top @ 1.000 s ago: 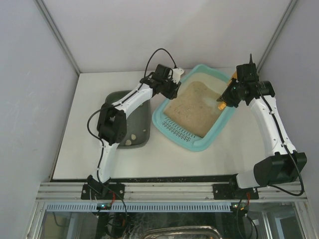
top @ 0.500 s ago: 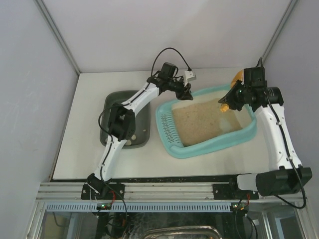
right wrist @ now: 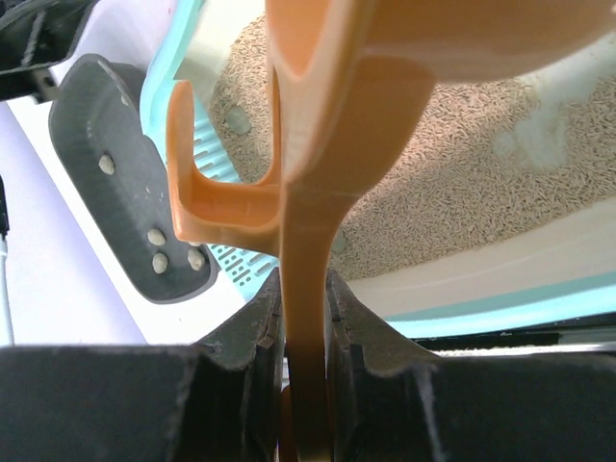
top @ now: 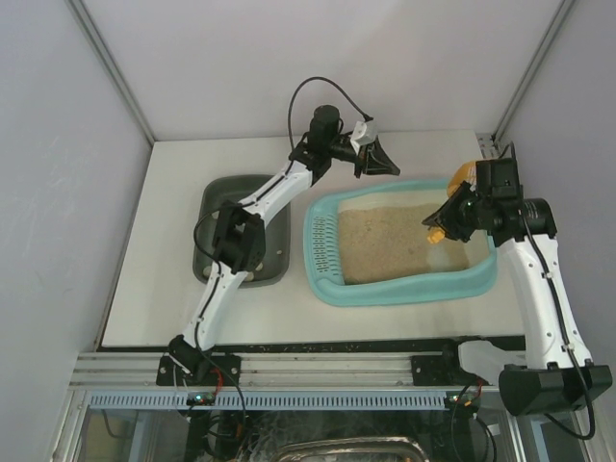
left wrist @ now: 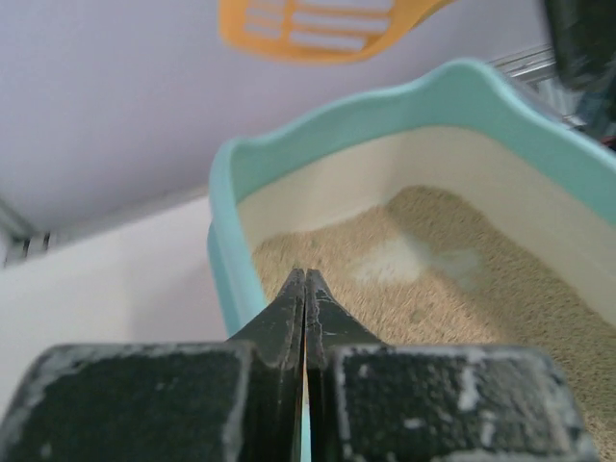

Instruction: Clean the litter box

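The light-turquoise litter box (top: 404, 285) lies with its long side across the table, and its slotted rim (top: 325, 241) is at the left end. Beige litter (top: 385, 245) fills it. My left gripper (top: 382, 161) is shut and empty, high up, just behind the middle of the box's far rim. My right gripper (top: 450, 212) is shut on the handle of an orange slotted scoop (right wrist: 308, 241). It holds the scoop above the right end of the box (right wrist: 539, 308). The scoop's head also shows in the left wrist view (left wrist: 318, 24).
A dark grey-green tray (top: 217, 207) sits left of the litter box, partly under my left arm. It holds a few pale lumps (right wrist: 159, 248). Grey walls stand close on the left, far and right sides.
The litter box has swung from a diagonal to lie across the table, shifting right. My left gripper moved right and farther back along its far rim. My right gripper drew toward me with the scoop.
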`<action>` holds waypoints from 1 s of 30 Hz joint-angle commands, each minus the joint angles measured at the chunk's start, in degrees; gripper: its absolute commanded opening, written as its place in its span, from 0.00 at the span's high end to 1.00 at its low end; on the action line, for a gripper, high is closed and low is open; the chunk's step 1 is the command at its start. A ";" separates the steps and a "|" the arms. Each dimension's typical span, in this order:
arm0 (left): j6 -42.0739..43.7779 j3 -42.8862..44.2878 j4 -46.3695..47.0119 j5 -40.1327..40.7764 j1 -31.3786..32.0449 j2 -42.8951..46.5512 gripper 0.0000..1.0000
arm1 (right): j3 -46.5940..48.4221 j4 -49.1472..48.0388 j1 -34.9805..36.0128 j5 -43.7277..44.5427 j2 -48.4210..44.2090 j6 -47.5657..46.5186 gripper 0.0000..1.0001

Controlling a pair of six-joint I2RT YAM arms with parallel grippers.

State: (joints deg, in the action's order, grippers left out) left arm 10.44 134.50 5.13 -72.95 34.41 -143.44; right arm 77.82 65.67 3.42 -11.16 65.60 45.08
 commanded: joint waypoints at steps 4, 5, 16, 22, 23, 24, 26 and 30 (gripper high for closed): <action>-17.53 -4.70 17.45 -2.81 2.41 5.52 0.48 | -0.69 -0.96 0.12 5.11 -5.73 1.08 1.00; -19.91 -6.47 17.37 0.24 2.04 7.46 0.31 | -0.59 -1.35 -0.07 5.01 -6.09 1.07 1.00; 8.22 -0.26 -56.09 27.34 0.89 26.25 0.00 | 1.74 -4.23 -0.93 2.73 -5.47 -1.88 1.00; 8.11 -12.90 -67.48 40.28 5.44 35.78 0.00 | 7.33 -2.06 -1.09 1.44 -1.42 -2.98 1.00; 7.76 -16.08 -67.09 41.83 6.27 37.40 0.00 | 8.20 -1.79 -1.11 1.75 -1.03 -2.98 1.00; 6.08 -19.44 -65.55 44.39 7.18 39.03 0.00 | 8.95 -1.58 -1.09 2.09 -0.61 -2.90 1.00; 3.69 -24.08 -63.17 46.50 8.28 41.32 0.00 | 10.24 -1.36 -1.09 2.22 0.39 -2.89 1.00; 3.35 -28.68 -60.17 44.23 10.24 43.48 0.00 | 10.79 -2.47 -1.12 1.82 2.60 -2.85 1.00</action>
State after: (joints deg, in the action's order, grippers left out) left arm 14.59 110.65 -55.99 -31.38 43.92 -101.75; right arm 86.37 65.04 2.61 -9.15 66.67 43.24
